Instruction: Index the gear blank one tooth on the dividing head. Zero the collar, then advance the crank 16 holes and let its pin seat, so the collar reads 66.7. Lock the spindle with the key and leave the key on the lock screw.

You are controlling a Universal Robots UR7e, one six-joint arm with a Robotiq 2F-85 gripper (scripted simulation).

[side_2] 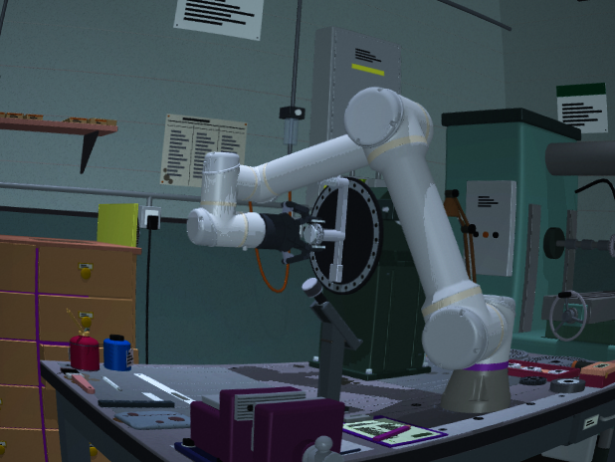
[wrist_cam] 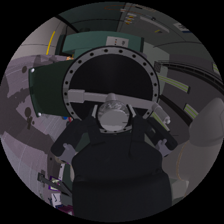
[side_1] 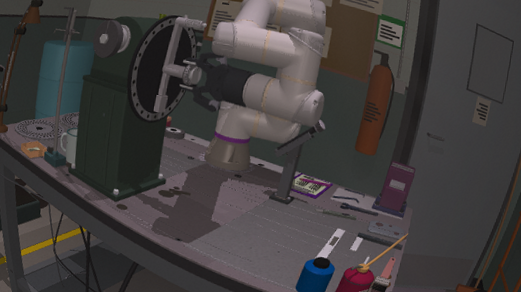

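Observation:
The graduated collar (wrist_cam: 113,118), a silver knurled drum at the hub of the dividing head, sits between my fingers, one on each side of its rim. My gripper (side_1: 192,75) (side_2: 309,234) (wrist_cam: 114,116) is closed on it, reaching level from the bench side. The crank arm (wrist_cam: 111,98) (side_1: 168,64) (side_2: 339,230) crosses the black index plate (side_1: 153,68) (side_2: 348,234) behind the collar, and its knurled handle (wrist_cam: 161,113) sits at the plate's rim. The gear blank (side_1: 111,39) is on the far end of the dark green head (side_1: 115,147). I cannot make out the key.
The index plate's ring of holes stands just behind my fingers. A grey post with a slanted arm (side_1: 295,160) (side_2: 331,338) stands on the bench below. A purple vise (side_2: 263,423), a blue can (side_1: 315,277) and a red oil can (side_1: 355,284) sit near the bench's far end.

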